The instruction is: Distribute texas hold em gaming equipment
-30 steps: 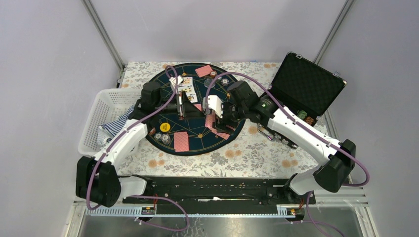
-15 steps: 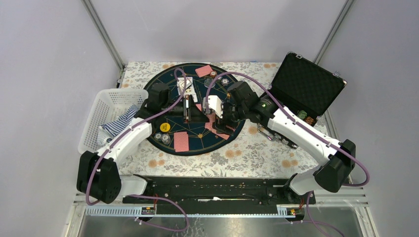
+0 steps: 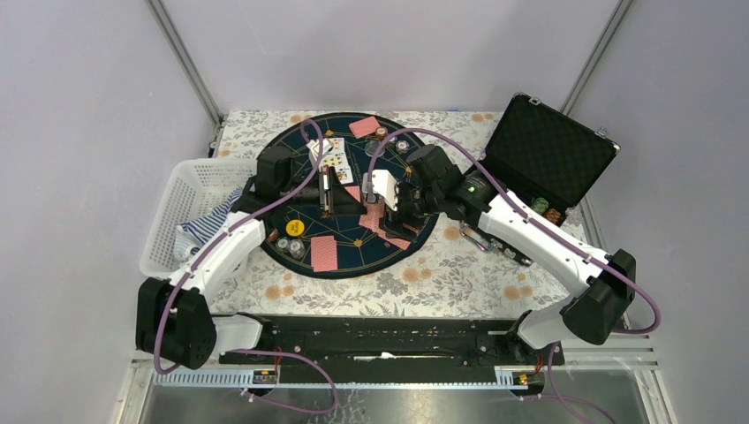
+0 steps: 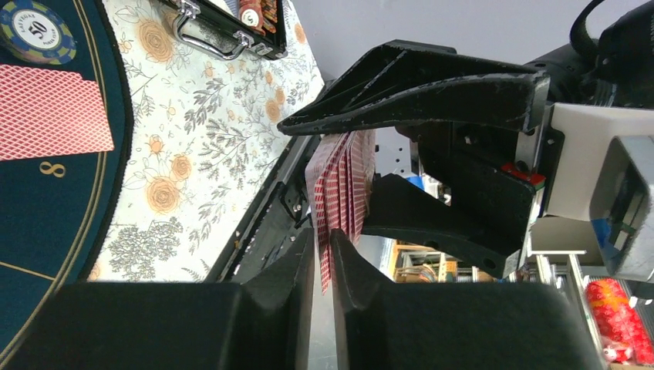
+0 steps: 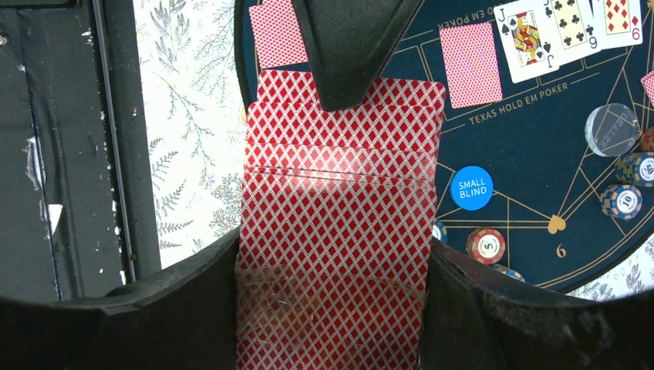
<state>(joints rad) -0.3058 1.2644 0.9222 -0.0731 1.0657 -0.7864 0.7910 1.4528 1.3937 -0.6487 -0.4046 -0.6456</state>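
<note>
My right gripper (image 5: pixel 332 266) is shut on a fanned stack of red-backed playing cards (image 5: pixel 339 193) and holds it above the round dark-blue mat (image 3: pixel 353 252). My left gripper (image 4: pixel 322 248) meets the stack edge-on. Its jaws are slightly apart at the edge of the stack (image 4: pixel 343 181). In the top view the left gripper (image 3: pixel 360 208) faces the right gripper (image 3: pixel 383 217) over the mat's middle. Face-up cards (image 5: pixel 532 35), face-down cards (image 5: pixel 470 63), a blue button (image 5: pixel 472 188), a yellow button (image 3: pixel 295 227) and chips (image 5: pixel 486 245) lie on the mat.
A white basket (image 3: pixel 181 181) holding striped cloth stands at the left. The black case (image 3: pixel 548 150) stands open at the right with chips (image 3: pixel 554 215) in it. A floral cloth (image 3: pixel 459 274) covers the table. Metal posts rise at the back corners.
My left gripper moved right toward the held stack, then came back slightly left. The right arm and its stack stayed in place.
</note>
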